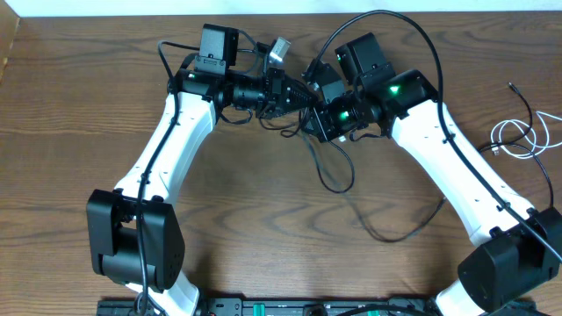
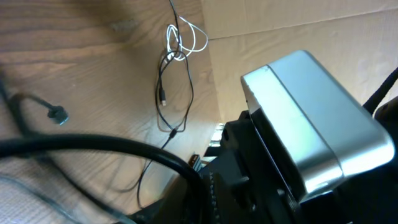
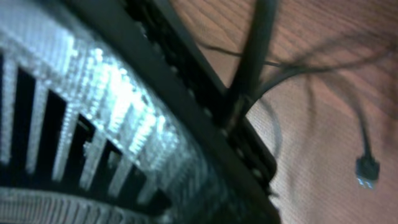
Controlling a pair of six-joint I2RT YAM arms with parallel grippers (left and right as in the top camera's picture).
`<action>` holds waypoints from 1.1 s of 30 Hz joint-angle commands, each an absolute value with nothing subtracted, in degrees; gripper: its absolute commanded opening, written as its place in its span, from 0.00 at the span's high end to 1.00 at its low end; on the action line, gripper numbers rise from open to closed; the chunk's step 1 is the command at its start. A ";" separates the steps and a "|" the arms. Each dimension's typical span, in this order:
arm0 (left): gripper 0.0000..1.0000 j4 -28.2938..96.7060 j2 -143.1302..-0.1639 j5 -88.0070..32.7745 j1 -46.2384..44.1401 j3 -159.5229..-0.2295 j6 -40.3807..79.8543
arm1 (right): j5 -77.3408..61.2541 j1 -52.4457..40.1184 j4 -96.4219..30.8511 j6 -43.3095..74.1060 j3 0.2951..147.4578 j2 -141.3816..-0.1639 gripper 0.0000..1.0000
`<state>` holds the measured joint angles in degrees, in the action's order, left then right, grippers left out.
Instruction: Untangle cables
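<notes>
- So both white-and-black robot arms are reaching in toward the back middle of the brown wood-grain table, and their wrists nearly meet there.
- Left gripper is pinched all the way shut. From overhead its tip sits right in the knot of thin black cables between the two wrists. It looks like it has a strand, but the black-on-black clutter there hides it, so I can't tell for sure.
- Right gripper points back at the left one, almost tip to tip. Its jaws look close to closed; whether they're clamping a cord or just cracked apart I honestly can't tell, as its own camera is filled by a blurry ribbed grey-and-black part.
- From that knot the thin black cables drop toward the front of the table in a narrow loop, and another strand trails off to the right and curls back under the right arm.
- The right wrist view catches one loose black cord ending in a small dark plug hanging above the wood.
- Over by the right edge, well away from the grippers, there's a thin white cable bundled in small loops with a thin black lead running off behind it.
- Left wrist view shows that same white coil with black cord hanging from it, lying next to a tan cardboard sheet.
</notes>
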<state>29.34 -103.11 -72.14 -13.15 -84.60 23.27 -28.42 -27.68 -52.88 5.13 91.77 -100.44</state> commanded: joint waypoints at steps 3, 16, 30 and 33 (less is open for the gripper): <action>0.93 30.22 -103.61 -63.07 -12.14 -84.73 25.39 | -23.57 -27.68 -52.40 4.19 92.03 -100.12 0.99; 0.93 49.04 -103.68 -29.28 -16.38 -84.58 25.39 | 9.56 -26.55 -58.87 15.29 92.03 -100.18 0.69; 0.87 49.60 -104.22 -16.08 -38.57 -84.42 25.19 | -8.49 -9.69 -72.27 11.44 92.01 -100.20 0.44; 0.87 47.57 -106.10 -15.99 -41.76 -84.42 25.26 | -8.54 -7.75 -73.91 10.46 91.81 -100.20 0.43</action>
<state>49.12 -103.33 -18.52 -38.54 -84.66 25.47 -4.73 -9.47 -73.32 14.28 91.77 -100.44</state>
